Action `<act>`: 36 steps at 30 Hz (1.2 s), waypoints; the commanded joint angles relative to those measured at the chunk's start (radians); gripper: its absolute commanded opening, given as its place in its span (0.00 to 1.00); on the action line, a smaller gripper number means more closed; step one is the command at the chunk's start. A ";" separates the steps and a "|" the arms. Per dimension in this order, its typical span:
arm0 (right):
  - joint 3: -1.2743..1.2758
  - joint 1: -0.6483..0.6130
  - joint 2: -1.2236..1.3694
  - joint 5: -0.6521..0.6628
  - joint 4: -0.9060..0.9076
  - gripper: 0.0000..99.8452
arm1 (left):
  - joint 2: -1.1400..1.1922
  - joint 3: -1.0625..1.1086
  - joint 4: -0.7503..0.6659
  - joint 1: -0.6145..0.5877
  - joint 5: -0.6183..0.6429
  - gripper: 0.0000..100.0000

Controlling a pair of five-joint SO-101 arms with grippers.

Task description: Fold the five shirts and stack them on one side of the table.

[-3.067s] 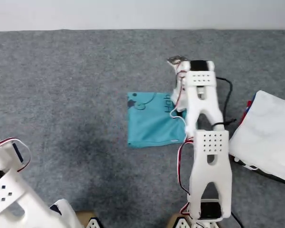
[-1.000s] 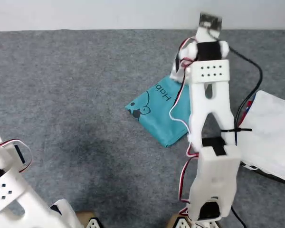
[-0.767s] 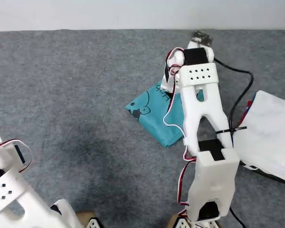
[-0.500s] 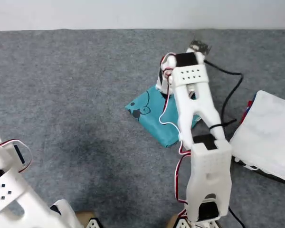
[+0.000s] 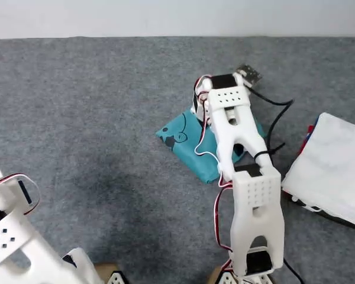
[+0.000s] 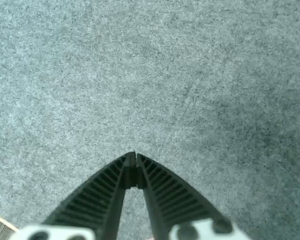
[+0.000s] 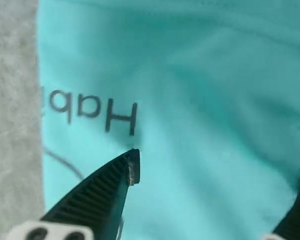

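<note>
Teal cotton, folded into a compact packet, lay near the middle of the table: the teal shirt (image 5: 186,148) sat turned at an angle on the grey felt cover (image 5: 94,106), one corner pointing toward the left side, with a small black drawing and black lettering on its upper face. The right arm (image 5: 251,195) stretched out from the near edge and crossed over the right-hand part of the shirt, its wrist bent down above the far corner of the packet. In the right wrist view the right gripper (image 7: 217,182) stood wide apart, one ribbed black finger (image 7: 110,192) just under the lettering and the other only at the frame's edge, with plain teal cloth spread between them. It had hold of nothing; whether the tips touched the cloth could not be told.

Well to the right, at the table's edge, rested a stack of folded shirts (image 5: 334,168) with a white one on top and slivers of red, blue and dark cloth showing beneath it.

The left arm (image 5: 12,236) sat at the near left corner, well apart from both shirts. The left gripper (image 6: 135,161) was pressed closed, tips meeting, empty, above bare grey felt.
</note>
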 commanded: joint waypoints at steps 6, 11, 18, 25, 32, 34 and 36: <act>-0.006 0.047 0.124 -0.040 -0.133 0.45 | -0.012 -0.004 -0.020 0.000 -0.011 0.00; -0.008 0.051 0.145 -0.008 -0.145 0.25 | -0.012 -0.004 -0.020 0.000 -0.011 0.00; -0.008 0.059 0.142 0.123 -0.131 0.02 | -0.012 -0.004 -0.020 0.000 -0.011 0.00; -0.008 0.091 0.067 0.296 -0.053 0.01 | -0.012 -0.004 -0.020 0.000 -0.011 0.00; -0.008 0.127 -0.133 0.456 0.071 0.01 | -0.014 -0.004 -0.020 -0.002 -0.011 0.00; -0.008 0.148 -0.185 0.497 0.088 0.01 | -0.014 -0.004 -0.020 -0.002 -0.011 0.00; -0.006 0.162 -0.229 0.529 0.117 0.01 | -0.014 -0.004 -0.020 -0.002 -0.011 0.00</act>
